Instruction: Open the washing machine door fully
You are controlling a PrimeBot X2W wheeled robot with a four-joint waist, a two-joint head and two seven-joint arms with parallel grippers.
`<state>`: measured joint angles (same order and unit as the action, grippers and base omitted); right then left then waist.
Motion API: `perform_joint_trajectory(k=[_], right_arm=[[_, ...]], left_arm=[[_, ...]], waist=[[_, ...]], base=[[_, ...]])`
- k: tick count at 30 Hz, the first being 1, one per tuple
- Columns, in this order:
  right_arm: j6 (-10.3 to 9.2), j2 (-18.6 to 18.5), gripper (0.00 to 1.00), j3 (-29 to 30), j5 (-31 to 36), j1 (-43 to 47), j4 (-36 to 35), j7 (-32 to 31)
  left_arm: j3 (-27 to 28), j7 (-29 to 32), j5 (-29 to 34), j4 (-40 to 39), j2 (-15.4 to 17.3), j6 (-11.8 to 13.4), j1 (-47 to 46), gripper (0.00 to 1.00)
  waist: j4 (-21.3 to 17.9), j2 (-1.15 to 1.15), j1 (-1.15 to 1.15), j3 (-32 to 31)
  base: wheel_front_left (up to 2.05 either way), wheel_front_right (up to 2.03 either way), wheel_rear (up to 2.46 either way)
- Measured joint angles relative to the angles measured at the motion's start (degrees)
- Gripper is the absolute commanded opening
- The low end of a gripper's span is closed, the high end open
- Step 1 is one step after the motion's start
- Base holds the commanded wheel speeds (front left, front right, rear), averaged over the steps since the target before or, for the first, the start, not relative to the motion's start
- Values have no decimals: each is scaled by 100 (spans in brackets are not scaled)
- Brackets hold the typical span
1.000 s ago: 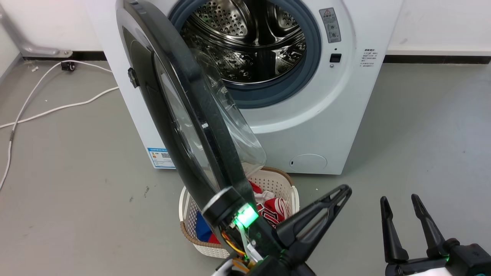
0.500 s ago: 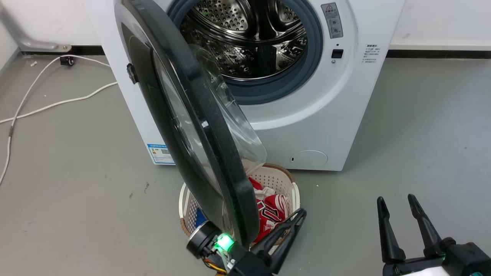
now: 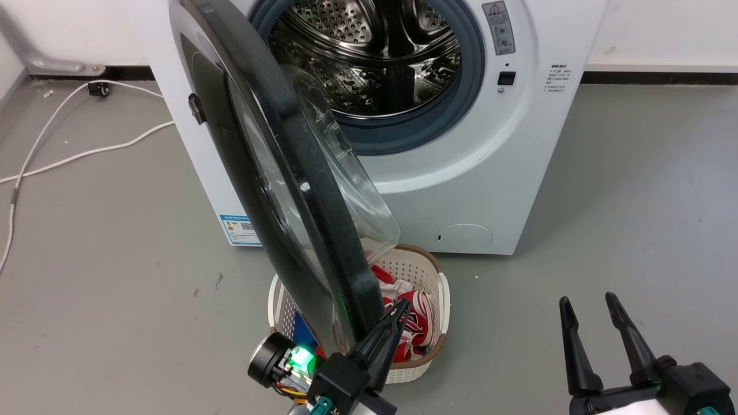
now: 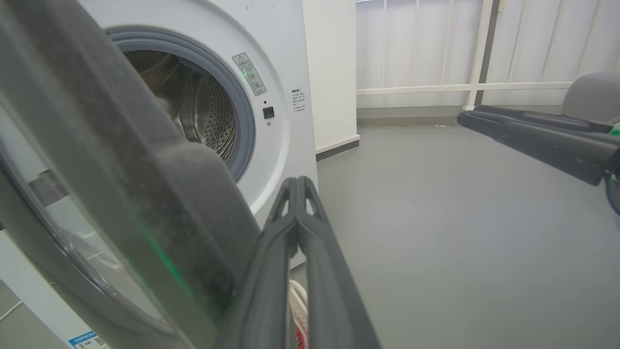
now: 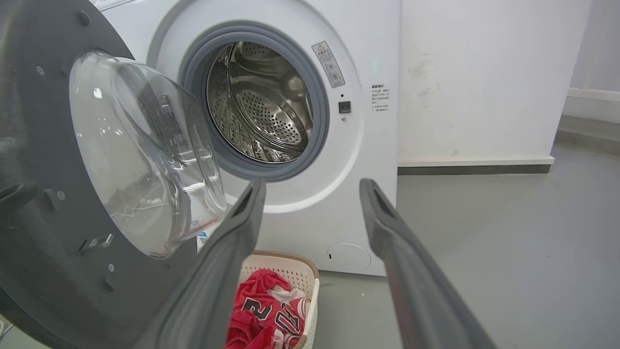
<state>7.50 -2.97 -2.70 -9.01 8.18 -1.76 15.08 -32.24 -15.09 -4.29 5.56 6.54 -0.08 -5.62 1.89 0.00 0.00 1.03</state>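
Beside the door's lower rim, the left tool (image 3: 400, 305) now has its two fingers pressed together with nothing between them; a second ago they were already shut and reached further to the right, past the rim. Since then the tool has drawn back toward the robot and stayed closed as a single blade. In the left wrist view it (image 4: 296, 184) lies along the inner side of the rim, touching it or just beside it; I cannot tell which. The right tool (image 3: 587, 300) hangs well apart at the lower right, fingers parted and empty, much as before. The door (image 3: 282, 144) has hardly swung in that second. It stands roughly square to the front of the machine (image 3: 461, 190), hinged on the robot's left, its glass bowl (image 5: 145, 155) facing the open drum (image 3: 375, 57). Its bottom edge hangs over the basket (image 3: 429, 276) of red clothes on the floor. So the task looks about half done: the opening is clear, but the door has more arc left to travel. The closed fingers seem set up as a pusher, placed to press the rim outward to the robot's left. A flat push could slip off the curved edge.
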Motion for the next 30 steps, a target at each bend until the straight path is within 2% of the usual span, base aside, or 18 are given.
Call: perform_joint_trajectory(k=[12,24,30], right_arm=[[0,0,100,-55,-48,34,91,1],[0,0,100,-121,-157,137,181,0],[0,0,100,-125,-164,144,201,0]], left_arm=[[279,-23,120,-111,27,-15,263,0],[579,-15,162,-296,179,120,567,0],[882,-16,97,-386,209,271,814,0]], waist=[[216,0,0,-70],[682,0,0,-92],[869,0,0,-87]], base=[[0,0,0],[0,0,0],[0,0,0]])
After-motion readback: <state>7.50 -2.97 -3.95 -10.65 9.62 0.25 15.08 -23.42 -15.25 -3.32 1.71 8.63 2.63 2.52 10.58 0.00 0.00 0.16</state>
